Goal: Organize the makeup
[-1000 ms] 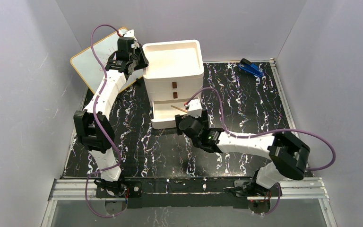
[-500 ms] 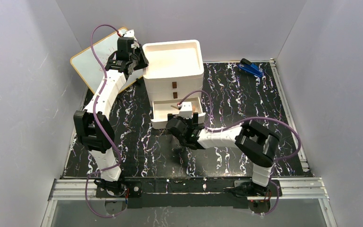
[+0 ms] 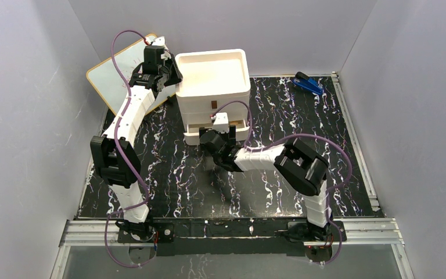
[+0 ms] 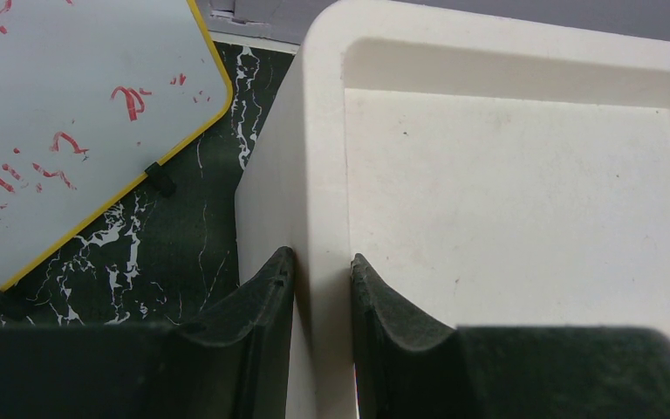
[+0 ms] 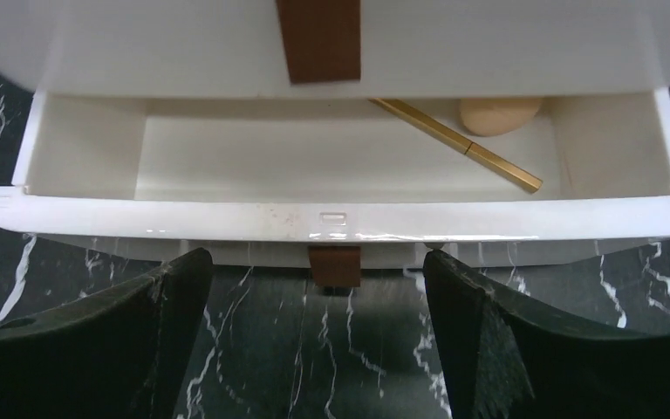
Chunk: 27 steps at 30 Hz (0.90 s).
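My left pincer (image 4: 321, 266) is squeezed narrow on the side wall of the white box (image 4: 506, 175). One finger is outside the wall and one is inside the flat tray on top. The wall sits tight between them. Off to the left of this pincer, a whiteboard (image 4: 52, 105) with red marks lies on the dark table (image 4: 183, 236).

My right pincer (image 5: 314, 262) is open very wide and holds nothing. Its two fingers (image 5: 122, 340) sit low, just in front of the bottom drawer (image 5: 227, 161). The drawer sticks out a little from the box. Its front wall is right ahead of this pincer, and its brown handle (image 5: 333, 266) is in the middle between my fingers. I cannot tell if I am touching the drawer.

Inside the drawer, past the front wall and over toward my right finger, lies a thin gold stick (image 5: 458, 144). It lies slanted. Just behind it, at the back of the drawer, is a tan sponge (image 5: 499, 113), partly hidden under the box above. They are close together.

Far to the right of my right pincer, near the back of the table, lies a blue clip (image 3: 309, 85).
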Tool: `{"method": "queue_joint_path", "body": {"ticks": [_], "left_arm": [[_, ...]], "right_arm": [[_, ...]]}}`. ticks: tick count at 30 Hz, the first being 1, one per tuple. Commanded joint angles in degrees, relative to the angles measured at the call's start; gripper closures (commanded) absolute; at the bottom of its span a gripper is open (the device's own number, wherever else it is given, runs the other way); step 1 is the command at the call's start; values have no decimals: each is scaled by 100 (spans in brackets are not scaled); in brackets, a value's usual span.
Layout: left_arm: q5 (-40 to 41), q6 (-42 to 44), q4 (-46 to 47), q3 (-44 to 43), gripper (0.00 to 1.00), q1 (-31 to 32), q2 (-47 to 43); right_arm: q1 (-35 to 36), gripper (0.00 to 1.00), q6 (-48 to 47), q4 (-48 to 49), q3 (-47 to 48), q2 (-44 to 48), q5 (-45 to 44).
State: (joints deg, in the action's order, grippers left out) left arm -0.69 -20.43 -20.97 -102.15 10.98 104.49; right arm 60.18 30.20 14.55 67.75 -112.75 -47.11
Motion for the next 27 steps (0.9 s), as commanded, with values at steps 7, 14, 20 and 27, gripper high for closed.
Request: {"method": "queue_joint_path", "body": {"ticks": [7, 14, 20, 27], "left_arm": [[-496, -8, -1239, 246, 100, -35, 208], [-564, -23, -1247, 185, 100, -36, 279], [-523, 109, -1396, -108, 100, -35, 420], [-352, 268, -1580, -797, 48, -35, 768]], "right_arm": [[-468, 1, -1316, 1652, 574, -563, -59], [-545, 1, -2359, 3685, 209, -807, -3], [-628, 1, -2830, 4182, 365, -952, 160], [-591, 1, -2088, 3315, -537, 142, 291]]}}
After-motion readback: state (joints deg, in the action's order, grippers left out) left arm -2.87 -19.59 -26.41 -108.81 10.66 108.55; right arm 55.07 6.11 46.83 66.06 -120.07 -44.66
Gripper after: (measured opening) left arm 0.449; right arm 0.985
